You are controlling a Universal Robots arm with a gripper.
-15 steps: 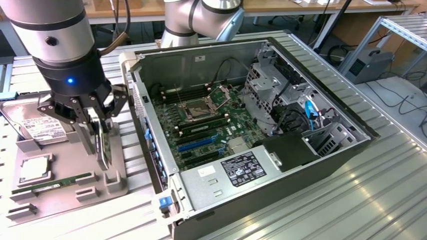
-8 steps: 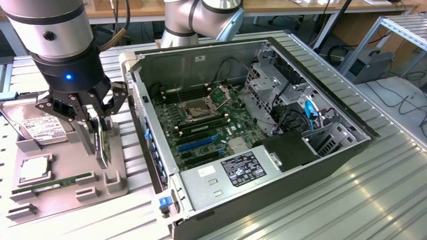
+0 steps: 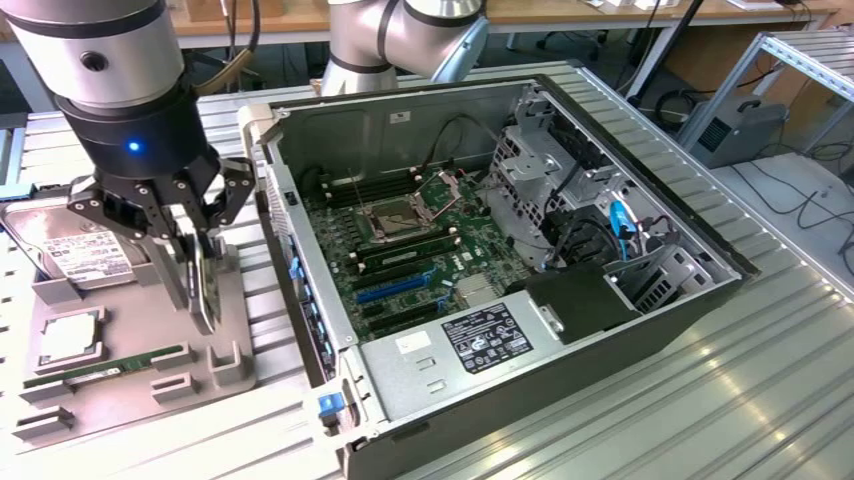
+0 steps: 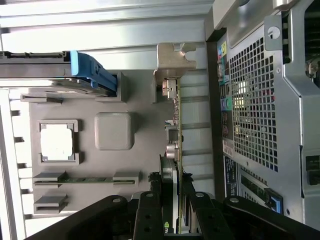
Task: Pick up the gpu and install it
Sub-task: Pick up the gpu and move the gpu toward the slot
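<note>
The gpu hangs on edge in my gripper above the grey parts tray, at the exterior view's left, beside the open computer case. In the wrist view the gpu shows edge-on, with its silver bracket at the far end. My gripper reaches down over the card. One finger lies against each face of it, and the gripper is shut on the card. The card's lower edge is clear of the tray.
The open computer case lies at the exterior view's middle with its motherboard exposed. A hard drive, a processor and a memory stick sit in the tray. The case's perforated back panel is close beside the card.
</note>
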